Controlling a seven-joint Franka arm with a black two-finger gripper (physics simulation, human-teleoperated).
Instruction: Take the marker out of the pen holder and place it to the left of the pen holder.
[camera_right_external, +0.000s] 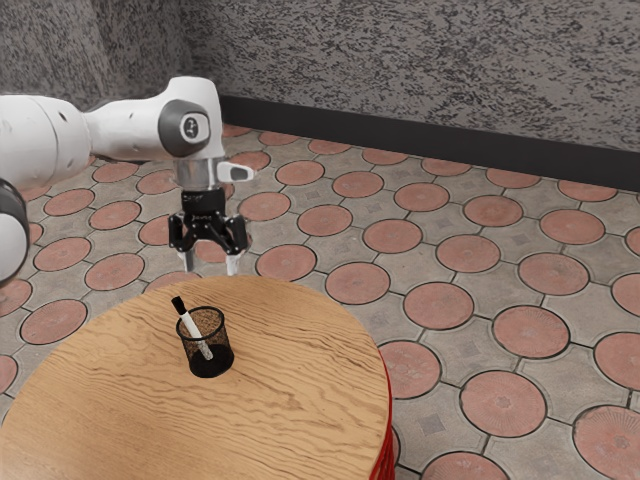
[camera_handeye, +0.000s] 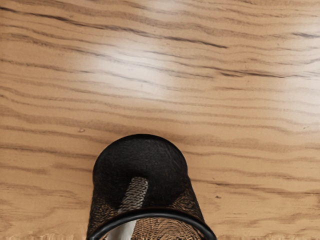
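Pen holder (camera_right_external: 212, 368) on the table (camera_right_external: 300, 390) encloses the lower part of the marker (camera_right_external: 192, 324).

Tbl (camera_right_external: 300, 400): wd grain, semi-gloss; holder (camera_right_external: 210, 363): blk mesh.

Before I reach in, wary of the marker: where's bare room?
Bare wood runs from the pen holder to the table's edge on the exterior view's left and right. It's crowded at the holder's mouth, where the marker leans out, with the open gripper hanging beyond.

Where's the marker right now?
Exterior view: the marker leans inside the mesh pen holder, black end above the rim toward that view's left.
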